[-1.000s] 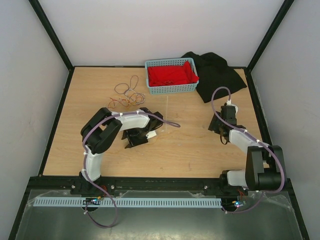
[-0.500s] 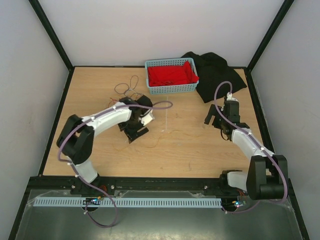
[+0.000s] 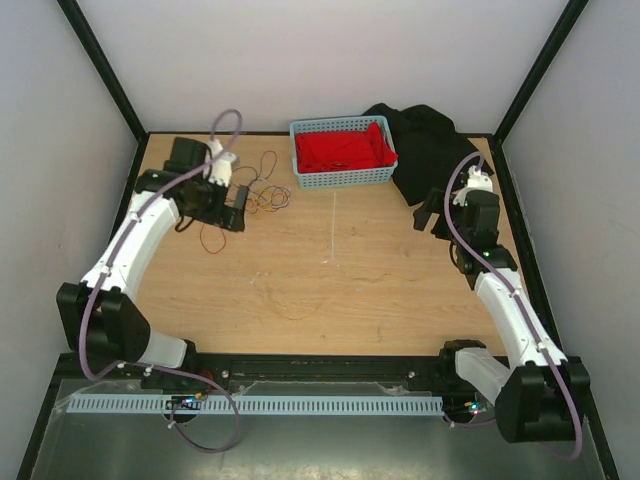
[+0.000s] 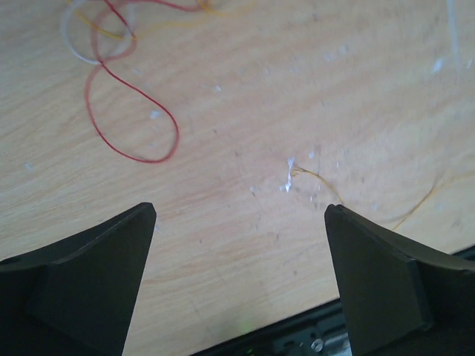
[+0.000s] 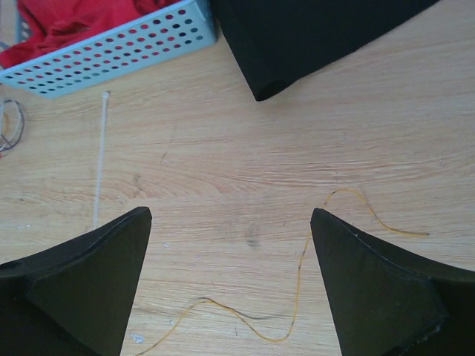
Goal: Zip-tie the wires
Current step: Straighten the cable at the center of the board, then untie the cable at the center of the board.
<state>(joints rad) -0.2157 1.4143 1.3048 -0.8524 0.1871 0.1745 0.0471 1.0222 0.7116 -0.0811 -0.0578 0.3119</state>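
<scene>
Bench (image 3: 400, 300): everything is carried on the wooden top. The middle, judged the best place for bundling, is crossed only by thin strands.
Black cloth (image 3: 440, 150): it is heaped at the far right corner, beside the basket, and is best left alone.
Basket (image 3: 343, 178): pale blue and filled with red fabric, it is set at the far edge, between the wires and the cloth.
Left end effector (image 4: 239, 215): the fingers are spread wide and nothing is held. It is hung over bare wood just beside a red loop.
Right end effector (image 5: 231, 215): the fingers are likewise spread and empty, near the cloth's corner.
Wires (image 3: 262, 192): a curly tangle is seen at the far left, just left of the basket, with one red loop trailing nearer.
Zip tie (image 3: 332, 225): it is laid flat and straight in front of the basket, apart from the tangle.
Loose strand (image 5: 297, 282): a yellowish thread is seen below the right fingers, well apart from the tangle.
Step in hand: gathering is judged to come first.
Advice: the strands should be pinched low where several cross and drawn toward the zip tie. The zip tie should be taken near one end, so that the other end is left free for threading.
</scene>
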